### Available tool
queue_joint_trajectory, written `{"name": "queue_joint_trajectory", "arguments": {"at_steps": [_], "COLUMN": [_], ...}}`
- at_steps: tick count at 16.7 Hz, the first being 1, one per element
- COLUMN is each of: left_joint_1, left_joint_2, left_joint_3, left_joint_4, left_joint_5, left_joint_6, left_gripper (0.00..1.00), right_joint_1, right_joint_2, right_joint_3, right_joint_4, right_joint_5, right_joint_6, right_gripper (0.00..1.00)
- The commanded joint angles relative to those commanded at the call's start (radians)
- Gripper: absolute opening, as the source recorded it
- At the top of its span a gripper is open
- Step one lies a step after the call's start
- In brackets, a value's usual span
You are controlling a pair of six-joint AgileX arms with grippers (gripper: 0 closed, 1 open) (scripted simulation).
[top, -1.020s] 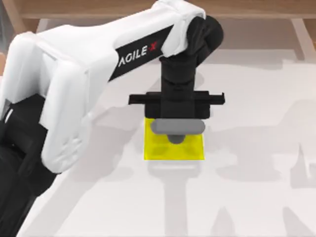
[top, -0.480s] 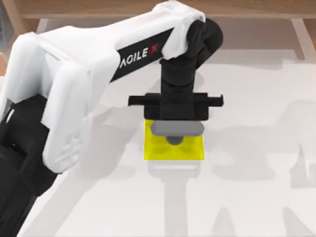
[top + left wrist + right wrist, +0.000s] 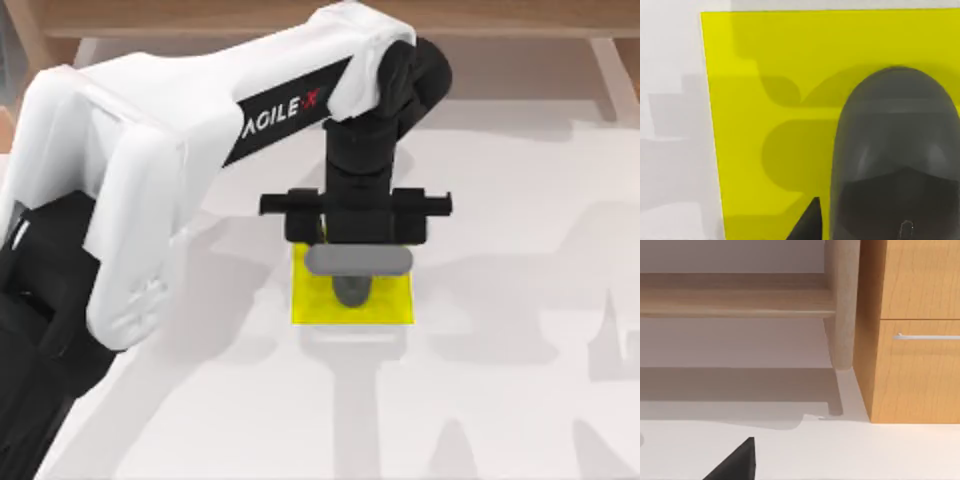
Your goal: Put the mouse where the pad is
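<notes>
Yellow and flat, the pad (image 3: 352, 298) lies on the white table (image 3: 500, 400) near the middle of the top view, and everything else is best placed from it. The mouse (image 3: 352, 290), a small dark grey rounded lump, sits over the pad's middle, nearer the pad's near edge than its far one, with yellow showing on both sides of it. From the left wrist view the mouse (image 3: 895, 160) looms over the pad (image 3: 765, 100), which spreads out beyond it, with a dark shadow on the yellow beside it; whether it rests on the sheet or hangs just above I cannot tell. The left gripper (image 3: 354, 262) stands directly above the pad's far half, pointing down, its black crossbar running level with that far edge and its grey underside just behind the mouse. One dark fingertip (image 3: 807, 225) shows just beside the mouse, with a sliver of yellow between them; whether the fingers clasp the mouse or stand parted I cannot tell. The right arm is parked well away from the pad, its wrist view facing a wooden cabinet (image 3: 915, 340).
</notes>
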Motion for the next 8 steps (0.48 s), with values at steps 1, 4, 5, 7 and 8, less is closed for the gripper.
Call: {"name": "queue_joint_trajectory", "arguments": {"at_steps": [1,4,5,7,8], "left_joint_1": [0.000,0.000,0.000,0.000,0.000], "left_joint_2": [0.000,0.000,0.000,0.000,0.000], "left_joint_3": [0.000,0.000,0.000,0.000,0.000], "left_joint_4": [0.000,0.000,0.000,0.000,0.000], "left_joint_5": [0.000,0.000,0.000,0.000,0.000], "left_joint_6": [0.000,0.000,0.000,0.000,0.000], "left_gripper": [0.90,1.00,1.00,1.00,1.00], "right_joint_1": [0.000,0.000,0.000,0.000,0.000], "right_joint_2": [0.000,0.000,0.000,0.000,0.000], "right_joint_3": [0.000,0.000,0.000,0.000,0.000], "right_joint_4": [0.000,0.000,0.000,0.000,0.000], "right_joint_5": [0.000,0.000,0.000,0.000,0.000], "right_joint_6": [0.000,0.000,0.000,0.000,0.000], "right_gripper": [1.00,1.00,1.00,1.00,1.00]}}
